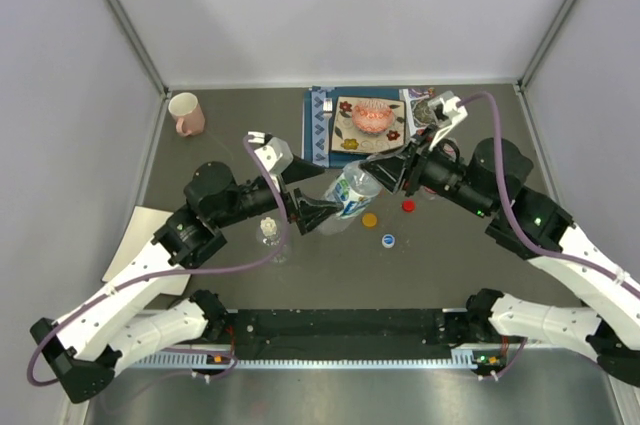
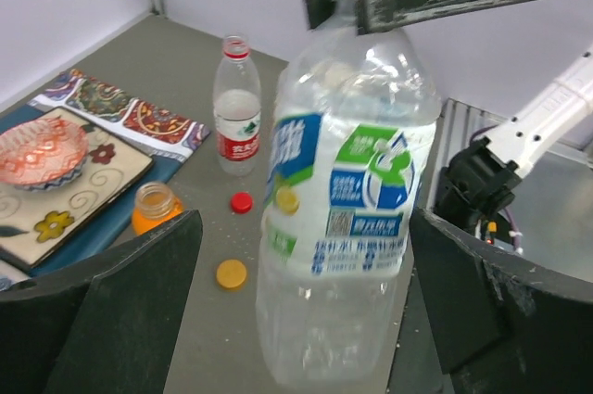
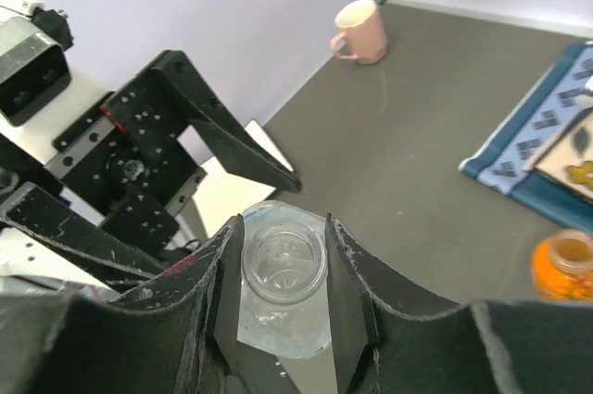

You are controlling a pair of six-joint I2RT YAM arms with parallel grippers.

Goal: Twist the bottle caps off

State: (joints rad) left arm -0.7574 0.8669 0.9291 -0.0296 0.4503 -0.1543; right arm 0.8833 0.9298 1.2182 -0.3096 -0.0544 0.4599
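The clear bottle with the blue-white label [image 1: 350, 191] [image 2: 343, 199] is held in the air between the arms, its mouth [image 3: 283, 262] open. My right gripper [image 1: 392, 173] [image 3: 283, 269] is shut on its neck. My left gripper [image 1: 318, 211] [image 2: 306, 311] is open, with a gap between its fingers and the bottle's lower body. The blue cap [image 1: 388, 240], orange cap [image 1: 370, 219] [image 2: 232, 273] and red cap [image 1: 408, 206] [image 2: 242, 201] lie loose on the table. The red-label bottle [image 2: 237, 107] and the short orange bottle [image 2: 156, 207] [image 3: 567, 264] stand open. The plain clear bottle [image 1: 270, 233] stands by my left arm; I cannot tell whether its cap is on.
A pink mug [image 1: 186, 113] [image 3: 359, 31] stands at the back left. A patterned mat [image 1: 322, 127] with a plate and a red bowl [image 1: 370, 118] [image 2: 42, 151] lies at the back. A sheet of paper [image 1: 140, 240] lies at the left edge.
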